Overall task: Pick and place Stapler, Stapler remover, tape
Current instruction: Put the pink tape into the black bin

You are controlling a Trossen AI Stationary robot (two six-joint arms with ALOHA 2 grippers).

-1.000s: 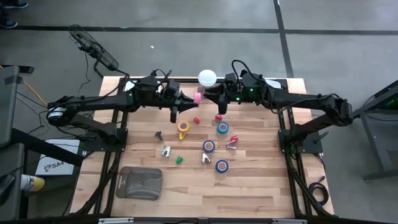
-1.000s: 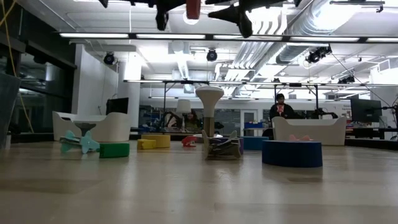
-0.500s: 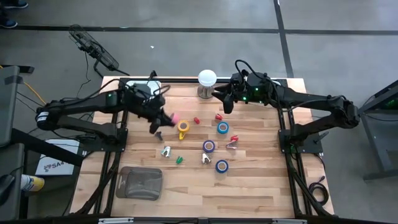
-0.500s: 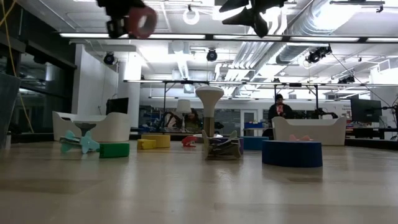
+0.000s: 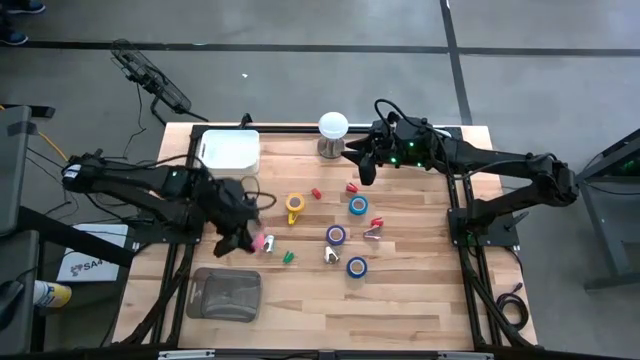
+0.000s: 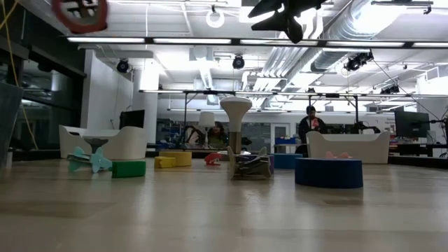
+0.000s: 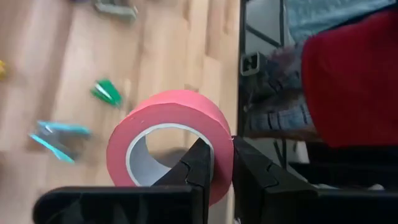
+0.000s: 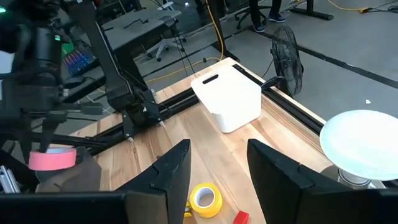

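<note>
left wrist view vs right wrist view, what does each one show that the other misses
Only the left wrist view shows the left fingers pinching the wall of the pink tape, plus a green piece on the table.

Only the right wrist view shows the white bin, the yellow tape, the white round-topped stand and the open right gripper.

Both show the pink tape, held by the left gripper, above the wooden table.
</note>
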